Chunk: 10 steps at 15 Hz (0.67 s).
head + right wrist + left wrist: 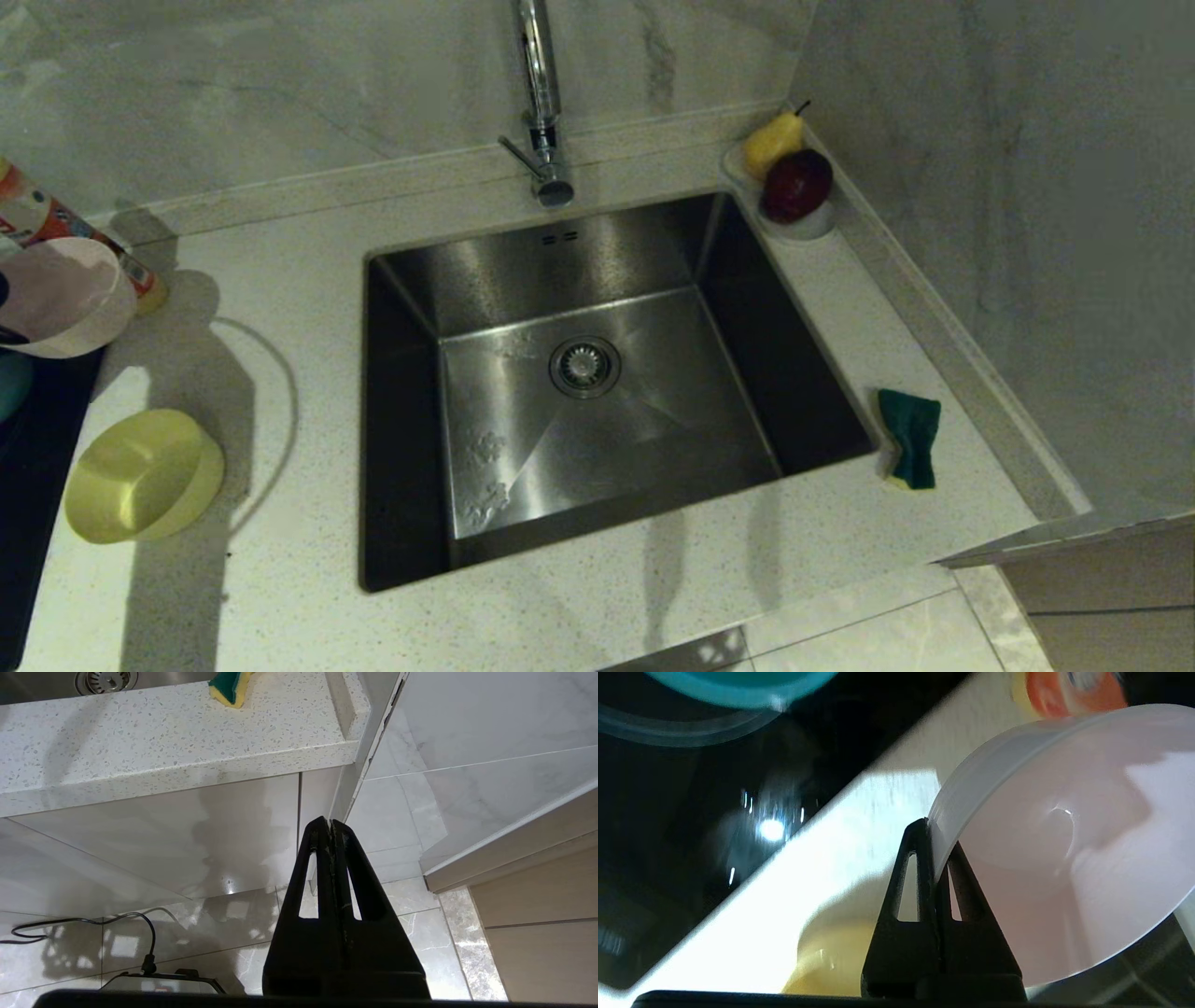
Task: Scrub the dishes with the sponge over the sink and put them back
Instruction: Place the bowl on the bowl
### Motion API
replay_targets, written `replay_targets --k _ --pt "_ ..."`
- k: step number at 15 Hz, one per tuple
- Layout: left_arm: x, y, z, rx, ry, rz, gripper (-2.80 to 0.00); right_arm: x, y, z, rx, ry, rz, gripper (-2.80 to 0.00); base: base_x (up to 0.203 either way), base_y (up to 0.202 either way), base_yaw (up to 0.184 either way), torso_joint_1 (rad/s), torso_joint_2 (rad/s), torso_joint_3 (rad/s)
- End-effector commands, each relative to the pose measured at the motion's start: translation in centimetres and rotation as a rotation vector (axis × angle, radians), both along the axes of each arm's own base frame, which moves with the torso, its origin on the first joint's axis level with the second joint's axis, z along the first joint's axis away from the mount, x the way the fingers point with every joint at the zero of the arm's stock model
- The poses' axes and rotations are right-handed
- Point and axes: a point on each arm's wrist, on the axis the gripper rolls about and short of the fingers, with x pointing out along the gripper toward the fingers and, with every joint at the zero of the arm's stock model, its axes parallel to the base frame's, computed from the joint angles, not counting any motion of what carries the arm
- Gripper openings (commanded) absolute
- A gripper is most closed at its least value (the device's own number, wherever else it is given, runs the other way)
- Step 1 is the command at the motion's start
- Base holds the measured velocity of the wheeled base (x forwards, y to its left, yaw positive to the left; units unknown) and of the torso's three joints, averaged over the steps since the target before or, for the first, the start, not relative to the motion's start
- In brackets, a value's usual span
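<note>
Speckled white countertop [280, 280] ran around the steel sink [579, 373], with marble wall behind and a tap [541, 103] at twelve o'clock of the basin. I saw the pale pink bowl [61, 294] at about nine o'clock of the sink, lifted and tipped on its side, its translucent rim pinched between the closed fingers [920, 868] of my left gripper [934, 858]. Only the bowl showed in the head view; the left arm itself was cut off at the frame edge. Nearer me, around eight o'clock, the yellow bowl [140, 476] stood upright on the counter. A sliver of the light blue bowl [738, 686] sat on a black surface, mostly out of frame. At three o'clock the bent green-and-yellow sponge [910, 439] lay on the counter. My right gripper [332, 826] hung parked below counter level, jaws shut on nothing.
</note>
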Motion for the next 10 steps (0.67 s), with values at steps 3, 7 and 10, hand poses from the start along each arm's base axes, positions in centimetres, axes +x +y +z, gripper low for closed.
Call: replay_targets --k 3,7,10 --pt "-3.2 -2.7 1.5 -0.048 0.037 -0.061 -2.80 0.0 0.0 0.0 -0.001 0.001 0.000 -2.80 0.000 0.000 0.000 0.000 0.00 0.000" --pt "-5.1 -4.4 -1.5 -0.096 0.160 -0.160 -2.80 0.0 0.0 0.0 -0.001 0.001 0.000 -2.80 0.000 0.000 0.000 0.000 0.00 0.000" --pt "-6.1 -5.2 -3.4 -0.107 0.194 -0.188 -2.80 0.0 0.0 0.0 -0.001 0.001 0.000 -2.80 0.000 0.000 0.000 0.000 0.00 0.000"
